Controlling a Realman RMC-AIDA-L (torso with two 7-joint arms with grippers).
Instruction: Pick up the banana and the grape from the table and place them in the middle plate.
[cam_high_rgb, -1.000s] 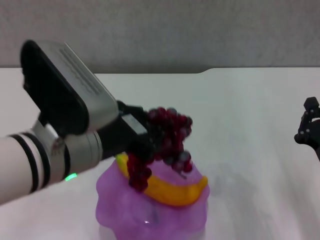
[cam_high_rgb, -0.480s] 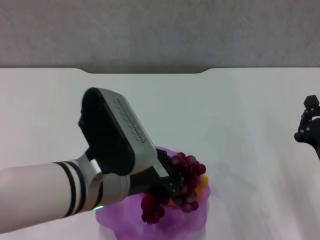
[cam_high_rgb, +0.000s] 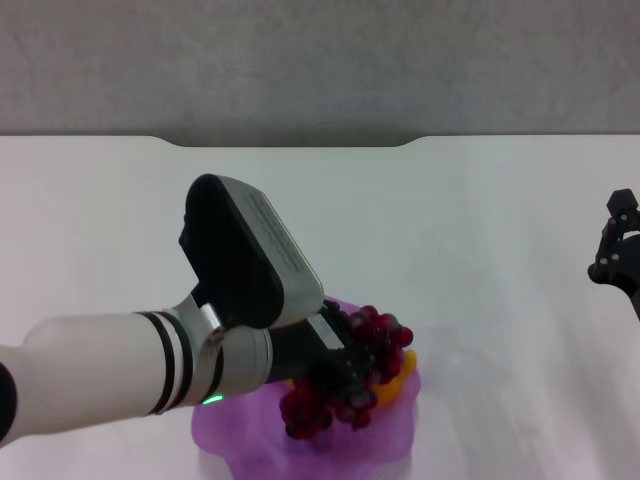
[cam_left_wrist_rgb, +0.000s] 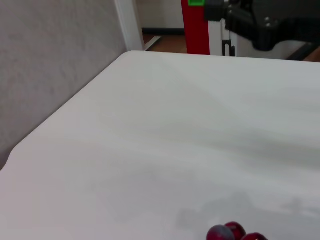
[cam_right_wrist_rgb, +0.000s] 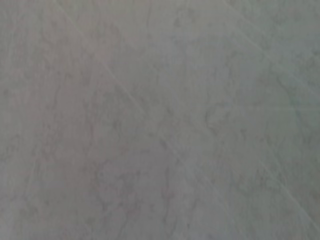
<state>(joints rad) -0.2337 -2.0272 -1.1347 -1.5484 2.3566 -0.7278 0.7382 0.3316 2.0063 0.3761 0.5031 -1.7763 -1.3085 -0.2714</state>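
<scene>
Lower centre of the head view: your left gripper (cam_high_rgb: 335, 372), fingers apparently clenched on the soft, easily bruised bunch of dark red grapes (cam_high_rgb: 355, 375), holds it over the translucent purple scalloped plate (cam_high_rgb: 390, 440); grip the stem. The yellow banana (cam_high_rgb: 400, 380) lies in the plate. The right gripper (cam_high_rgb: 615, 255) is parked at right edge above the white counter (cam_high_rgb: 480, 220); its fingers' state is unreadable.

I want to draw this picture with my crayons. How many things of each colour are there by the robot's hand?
Purple: 1, the middle plate
Dark red: 1, the grape bunch, over the plate at the left gripper
Yellow: 1, the banana, lying in the plate, mostly hidden by the bunch
White: 1, the table
Total: 4
</scene>
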